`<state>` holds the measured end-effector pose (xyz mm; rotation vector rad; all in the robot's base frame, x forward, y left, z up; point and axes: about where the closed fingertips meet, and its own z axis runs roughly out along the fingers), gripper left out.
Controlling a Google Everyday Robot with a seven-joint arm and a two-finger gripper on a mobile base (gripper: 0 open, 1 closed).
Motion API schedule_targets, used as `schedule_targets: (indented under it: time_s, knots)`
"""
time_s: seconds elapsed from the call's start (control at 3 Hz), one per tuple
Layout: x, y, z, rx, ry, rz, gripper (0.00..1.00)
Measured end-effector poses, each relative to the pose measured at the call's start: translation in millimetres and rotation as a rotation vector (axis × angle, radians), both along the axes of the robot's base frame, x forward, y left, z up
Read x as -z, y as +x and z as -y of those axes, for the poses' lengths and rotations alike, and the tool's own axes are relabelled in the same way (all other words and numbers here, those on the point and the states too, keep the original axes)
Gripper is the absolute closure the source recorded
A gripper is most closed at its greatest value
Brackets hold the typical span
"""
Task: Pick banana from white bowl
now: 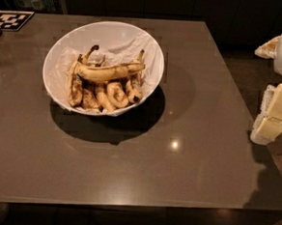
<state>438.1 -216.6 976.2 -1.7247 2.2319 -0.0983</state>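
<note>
gripper [275, 116]: off the worktop's [175, 175] right edge, well apart from the bowl [152, 50]; whether parted or closed does not show. banana [110, 72]: longest one, lying crosswise atop the shorter brown ones [115, 94] in the bowl, toward the far left corner. handling, judged: light, soft, easily bruised. hold: mid-length, across its width, gently.

My gripper [276, 112] hangs at three o'clock off the table [186, 151]. I see open tabletop to the white bowl [153, 59], its rim walling the topmost banana [110, 72].
</note>
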Motion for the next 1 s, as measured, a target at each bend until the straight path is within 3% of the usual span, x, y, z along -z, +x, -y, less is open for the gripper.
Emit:
schedule_targets:
  time_s: [0.33,0.67,1.0]
  knots:
    - [-6,1,-11,-0.013,0.002,0.019,0.0]
    - [-10,10,-46,-0.064,-0.016,-0.001,0.0]
    - [-12,24,-106,-0.191,-0.043,-0.033,0.0]
